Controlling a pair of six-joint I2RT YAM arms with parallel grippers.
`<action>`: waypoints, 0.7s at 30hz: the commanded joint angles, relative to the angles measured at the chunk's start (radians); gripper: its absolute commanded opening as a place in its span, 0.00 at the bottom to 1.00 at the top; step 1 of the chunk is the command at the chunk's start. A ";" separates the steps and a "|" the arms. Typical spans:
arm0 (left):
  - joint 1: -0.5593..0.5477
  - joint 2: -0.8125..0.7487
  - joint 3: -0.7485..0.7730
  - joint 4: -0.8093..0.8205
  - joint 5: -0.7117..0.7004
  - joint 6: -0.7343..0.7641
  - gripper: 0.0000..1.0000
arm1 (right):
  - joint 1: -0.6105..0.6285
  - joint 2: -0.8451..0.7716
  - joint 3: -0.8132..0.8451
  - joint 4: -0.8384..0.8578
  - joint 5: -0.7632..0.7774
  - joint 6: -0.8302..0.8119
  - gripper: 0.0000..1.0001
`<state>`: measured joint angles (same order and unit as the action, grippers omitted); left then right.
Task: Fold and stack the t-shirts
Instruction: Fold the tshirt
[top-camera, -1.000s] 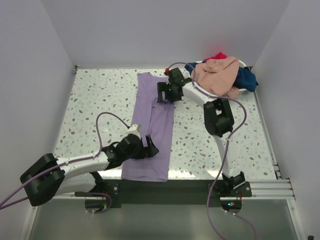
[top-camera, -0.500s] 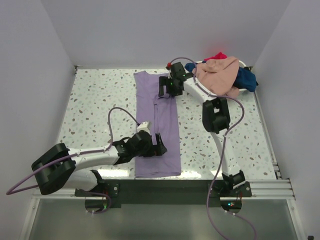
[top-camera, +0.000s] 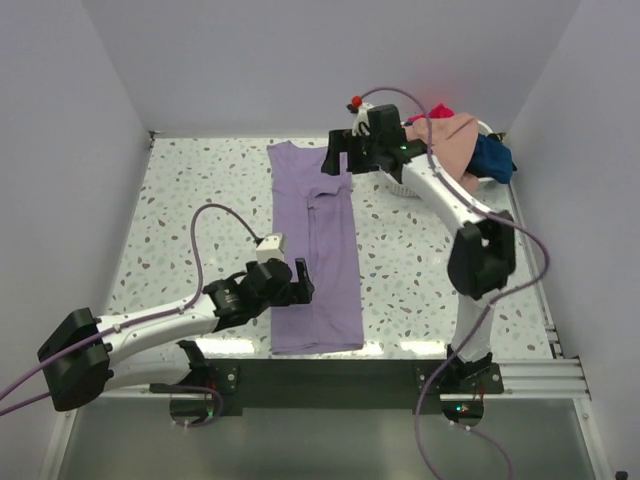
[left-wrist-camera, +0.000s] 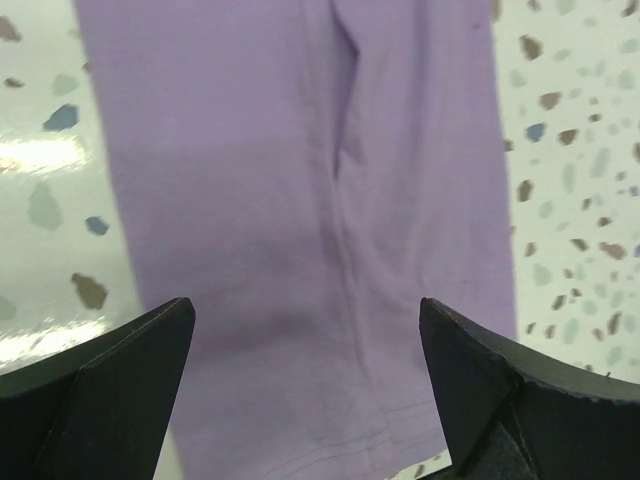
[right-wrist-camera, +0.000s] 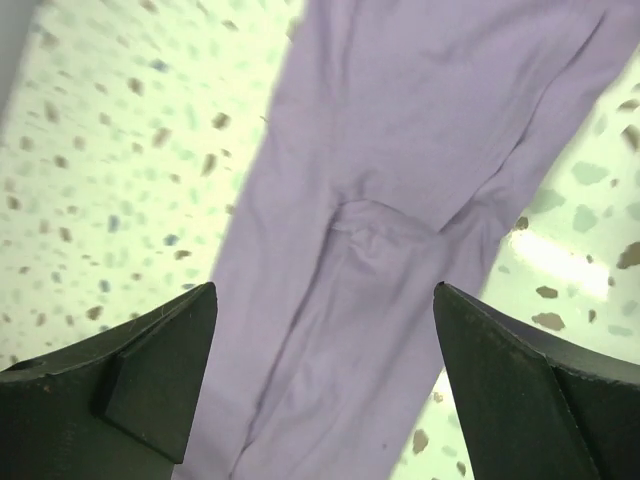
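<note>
A lavender-purple t-shirt (top-camera: 320, 250) lies flat on the speckled table, folded into a long narrow strip that runs from the far side to the near edge. My left gripper (top-camera: 288, 282) hovers open over its near left part, and the cloth (left-wrist-camera: 300, 200) fills the left wrist view between the spread fingers. My right gripper (top-camera: 338, 160) hangs open above the far end, with nothing between its fingers. Below it the shirt's (right-wrist-camera: 400, 150) sleeve folds show. Peach-pink (top-camera: 440, 145), navy blue (top-camera: 492, 158) and red (top-camera: 437, 109) t-shirts are heaped at the back right.
The heap sits in a white oval basket (top-camera: 488, 127) in the back right corner. Grey walls close in the table on three sides. Bare speckled tabletop (top-camera: 200, 200) lies on both sides of the lavender strip. A metal rail (top-camera: 520, 375) runs along the near edge.
The lavender shirt slid right, then lay still. My left gripper rose a little. My right gripper rose toward the back right and opened a little wider.
</note>
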<state>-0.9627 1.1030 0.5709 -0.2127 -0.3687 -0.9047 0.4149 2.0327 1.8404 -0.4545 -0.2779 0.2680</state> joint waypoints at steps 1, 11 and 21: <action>-0.002 0.011 0.015 -0.135 -0.081 0.004 1.00 | 0.041 -0.259 -0.189 0.083 0.045 -0.016 0.93; -0.002 -0.068 -0.006 -0.240 -0.107 -0.088 1.00 | 0.303 -0.554 -0.716 0.065 0.233 0.114 0.89; -0.002 -0.118 -0.080 -0.281 -0.076 -0.092 1.00 | 0.441 -0.764 -0.978 -0.052 0.359 0.275 0.89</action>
<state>-0.9627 1.0077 0.4995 -0.4694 -0.4416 -0.9855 0.8455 1.3373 0.8635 -0.4812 0.0017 0.4767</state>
